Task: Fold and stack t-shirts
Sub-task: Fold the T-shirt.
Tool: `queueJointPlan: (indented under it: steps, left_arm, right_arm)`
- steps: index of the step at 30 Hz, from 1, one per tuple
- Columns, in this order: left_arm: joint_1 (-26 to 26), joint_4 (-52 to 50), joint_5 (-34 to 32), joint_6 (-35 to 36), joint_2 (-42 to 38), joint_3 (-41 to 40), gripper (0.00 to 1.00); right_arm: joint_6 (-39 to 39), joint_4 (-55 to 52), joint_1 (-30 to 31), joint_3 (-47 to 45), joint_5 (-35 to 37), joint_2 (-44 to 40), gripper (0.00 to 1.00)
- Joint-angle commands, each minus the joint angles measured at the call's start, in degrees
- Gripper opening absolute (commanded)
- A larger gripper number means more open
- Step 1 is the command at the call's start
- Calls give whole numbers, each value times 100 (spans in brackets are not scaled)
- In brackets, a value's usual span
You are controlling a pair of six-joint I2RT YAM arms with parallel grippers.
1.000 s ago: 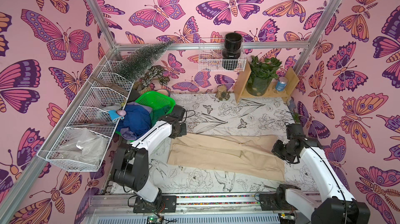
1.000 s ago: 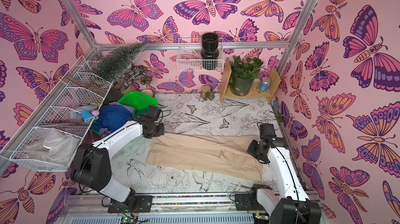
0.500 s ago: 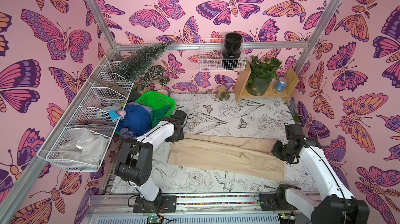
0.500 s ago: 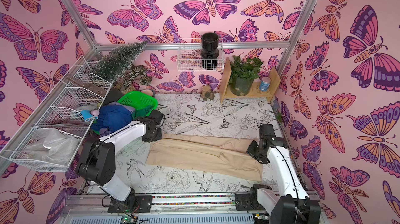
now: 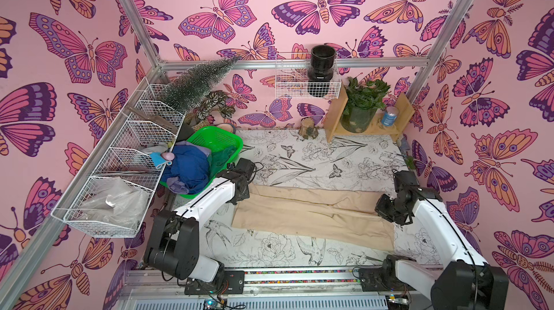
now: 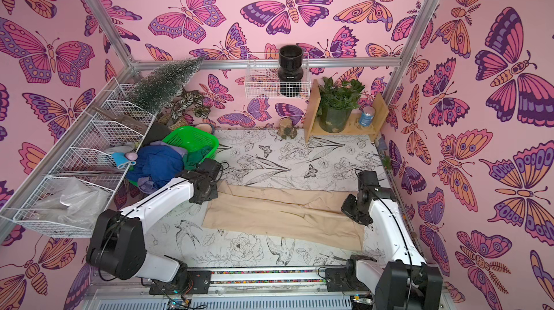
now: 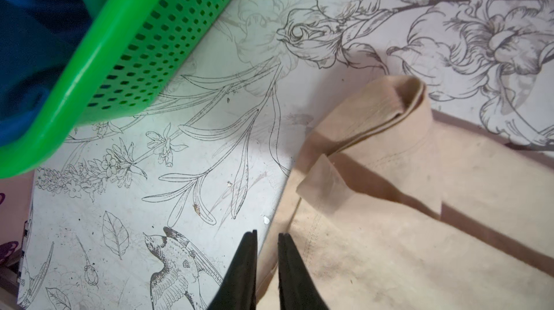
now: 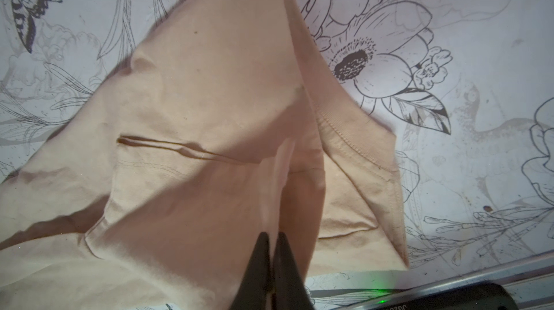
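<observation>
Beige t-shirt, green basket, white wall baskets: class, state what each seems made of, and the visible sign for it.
Beige t-shirt: soft matte knit cloth, likely cotton; it creases and shows stitched hems.
Green basket: glossy moulded plastic, by its sheen and punched holes.
White wall baskets: thin metal wire, probably coated white; an open welded-looking grid.

Top views are bright and even, edges bow a bit. Wrist shots look softer, hard shadows across the beige shirt
</observation>
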Motion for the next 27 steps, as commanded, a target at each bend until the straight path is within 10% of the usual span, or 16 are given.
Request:
queueJointPlan:
  steps: [1,15,27]
  left_arm:
    - [-29,-126,141,-191,1,-33,19]
    - [-375,1494,-101,-97,-573,-152,24]
    - [-103,1595,560,173,1554,997,22]
  right_arm:
    - [54,-181,0,97,-17,98,12]
    - [368,-597,0,214,529,76,21]
    - [326,-649,0,146,494,19,22]
